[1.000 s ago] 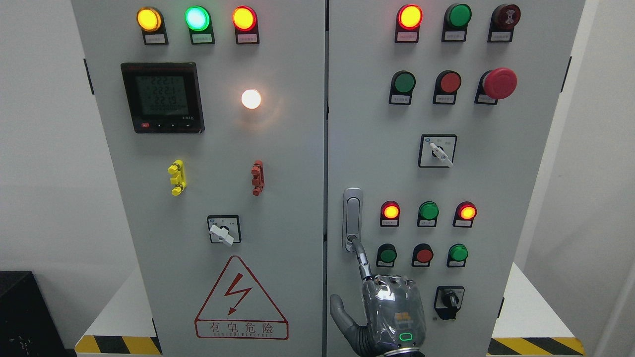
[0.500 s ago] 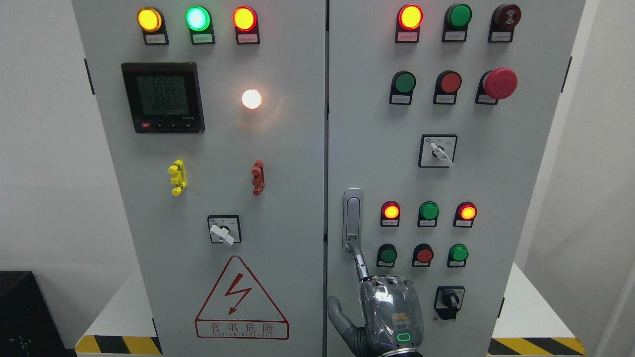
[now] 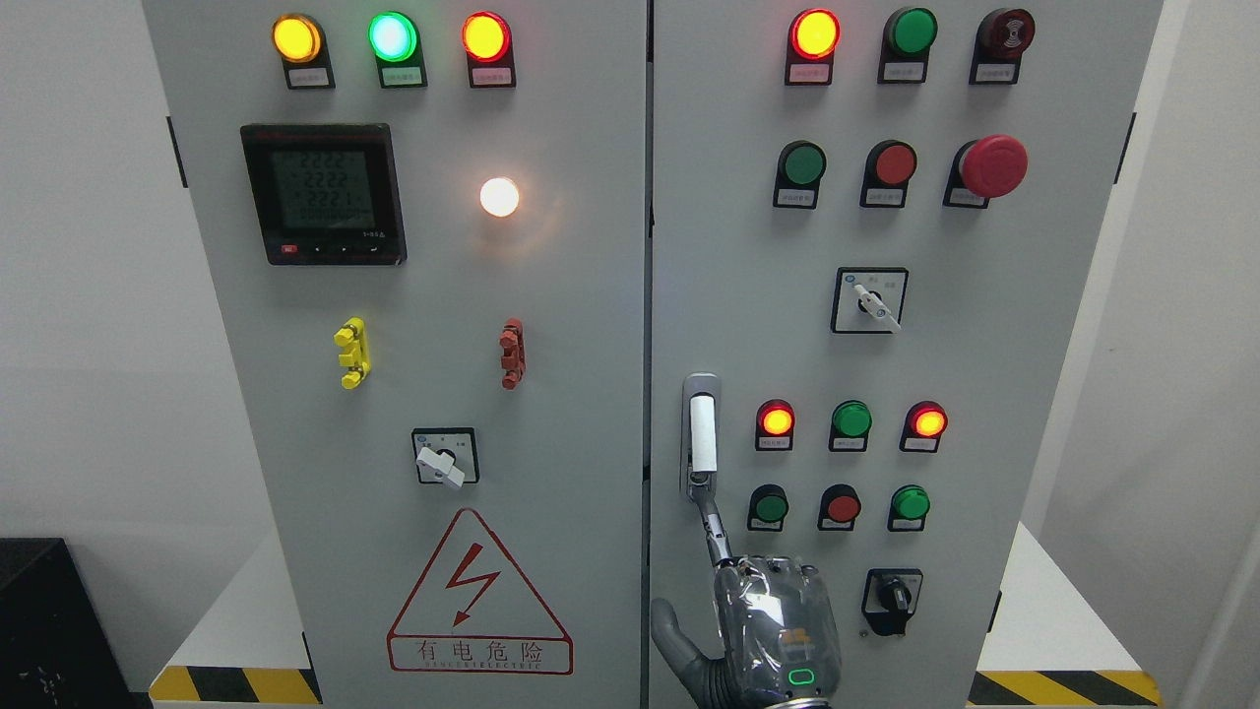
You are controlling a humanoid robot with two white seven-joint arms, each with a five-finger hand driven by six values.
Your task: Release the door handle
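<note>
The silver door handle [image 3: 701, 433] stands upright at the left edge of the right cabinet door [image 3: 984, 394]. Its lever shows bright white and stands out from its recess. My right hand [image 3: 778, 630] rises from the bottom edge just below it, back towards the camera. The index finger [image 3: 713, 517] is stretched up and its tip touches the lower end of the handle, at the lock button. The other fingers are curled under and the thumb [image 3: 667, 625] sticks out to the left. The hand grasps nothing. No left arm shows.
Both grey doors carry lit indicator lamps, push buttons and rotary switches; green and red buttons [image 3: 843, 504] sit right of my finger, a black selector [image 3: 892, 596] beside my hand. The left door [image 3: 551, 394] has a meter [image 3: 322, 193] and a warning triangle [image 3: 479, 596].
The handle's lever has sprung out of its recess and now looks bright white. My right hand has shifted slightly left and down, index finger still at the handle's lower end.
</note>
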